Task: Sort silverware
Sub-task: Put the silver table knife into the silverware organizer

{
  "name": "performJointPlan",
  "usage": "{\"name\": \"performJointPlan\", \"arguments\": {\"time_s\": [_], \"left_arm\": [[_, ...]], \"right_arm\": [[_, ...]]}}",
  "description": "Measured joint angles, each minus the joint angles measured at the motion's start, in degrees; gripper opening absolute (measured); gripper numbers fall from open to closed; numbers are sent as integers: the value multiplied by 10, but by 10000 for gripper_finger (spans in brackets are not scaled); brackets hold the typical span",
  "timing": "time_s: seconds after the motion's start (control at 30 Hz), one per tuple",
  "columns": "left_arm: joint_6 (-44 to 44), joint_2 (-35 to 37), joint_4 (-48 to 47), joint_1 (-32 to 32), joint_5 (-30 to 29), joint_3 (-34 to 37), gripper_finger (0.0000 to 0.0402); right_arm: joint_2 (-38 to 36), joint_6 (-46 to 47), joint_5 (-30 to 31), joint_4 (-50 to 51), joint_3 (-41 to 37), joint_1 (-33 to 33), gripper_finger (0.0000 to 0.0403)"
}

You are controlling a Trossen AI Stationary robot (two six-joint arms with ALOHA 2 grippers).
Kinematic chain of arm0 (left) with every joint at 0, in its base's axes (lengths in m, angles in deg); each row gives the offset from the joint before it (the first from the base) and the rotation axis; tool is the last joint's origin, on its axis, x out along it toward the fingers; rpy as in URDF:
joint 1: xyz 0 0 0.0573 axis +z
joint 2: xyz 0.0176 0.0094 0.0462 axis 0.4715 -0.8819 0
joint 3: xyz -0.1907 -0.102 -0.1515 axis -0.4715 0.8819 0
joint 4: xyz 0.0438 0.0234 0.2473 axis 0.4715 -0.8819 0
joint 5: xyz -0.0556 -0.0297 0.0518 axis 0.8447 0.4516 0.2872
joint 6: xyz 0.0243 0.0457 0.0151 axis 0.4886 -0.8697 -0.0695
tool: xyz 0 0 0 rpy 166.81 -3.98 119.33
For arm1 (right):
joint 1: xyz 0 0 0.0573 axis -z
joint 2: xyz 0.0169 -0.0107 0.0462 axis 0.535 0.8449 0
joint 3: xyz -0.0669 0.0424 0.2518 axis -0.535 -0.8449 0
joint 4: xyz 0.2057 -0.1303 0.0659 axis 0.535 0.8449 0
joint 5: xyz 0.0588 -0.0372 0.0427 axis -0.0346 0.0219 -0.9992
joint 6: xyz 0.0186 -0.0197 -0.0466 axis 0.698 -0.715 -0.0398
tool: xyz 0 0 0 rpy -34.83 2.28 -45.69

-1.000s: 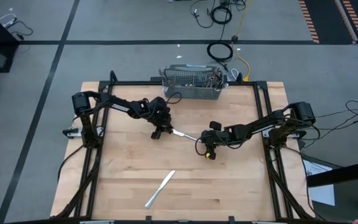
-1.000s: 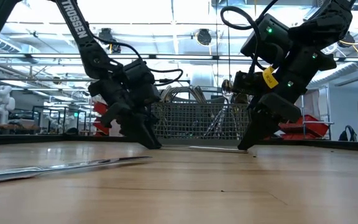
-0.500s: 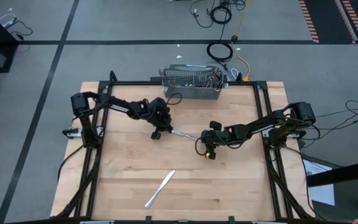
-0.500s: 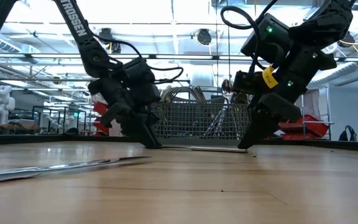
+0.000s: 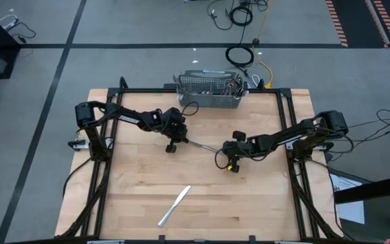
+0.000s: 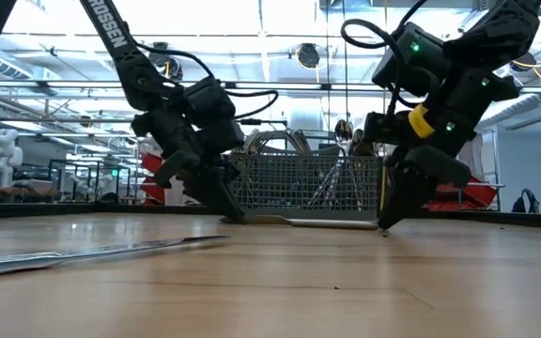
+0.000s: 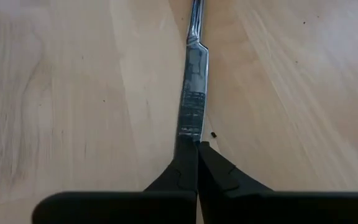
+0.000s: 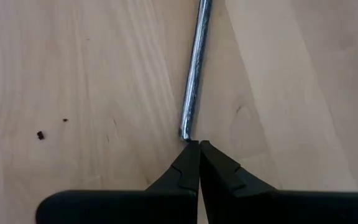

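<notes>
Knife (image 7: 193,93) ends meet both closed jaws — left pinching, right touching.

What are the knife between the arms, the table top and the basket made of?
Knife: polished metal, likely steel; mirror glints, its blade end clamped in the left pincer.
Table top: pale wood with visible grain and plank seams, matte.
Basket: grey wire mesh, apparently metal; see-through grid.

Wire-mesh basket (image 5: 208,93) at wooden table's (image 5: 134,196) far edge (cables (image 5: 242,55) on floor beyond)
</notes>
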Motion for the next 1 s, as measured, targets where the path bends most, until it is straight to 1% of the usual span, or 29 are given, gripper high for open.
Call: {"name": "performJointPlan", "arguments": {"time_s": [0.17,0.27,0.37,0.47,0.67,0.73,0.83,0.87,0.93,1.0], "left_arm": [[19,11,0,-5,-15,1,0],[29,28,-12,-5,-24,1,0],[42,38,-34,-6,-29,-13,0],[47,40,-51,-10,-38,-29,0],[45,40,-89,-28,-63,-74,0],[44,40,-96,-32,-69,-84,0],[44,41,-99,-35,-69,-96,0],[44,41,-97,-35,-69,-97,0],[44,41,-98,-36,-72,-97,0],[55,41,-106,-36,-87,-96,0]], "right_arm": [[-30,0,3,-7,23,0,2],[-50,-16,11,-6,49,0,16],[-60,-58,38,-10,78,2,45],[-56,-102,38,-7,99,11,83],[-36,-133,37,-8,129,35,161],[-28,-139,37,-9,137,42,178],[-15,-156,36,-13,142,51,192],[-6,-161,31,-15,142,55,194],[6,-162,1,-30,142,64,196],[20,-156,-23,-44,142,69,196]]}}
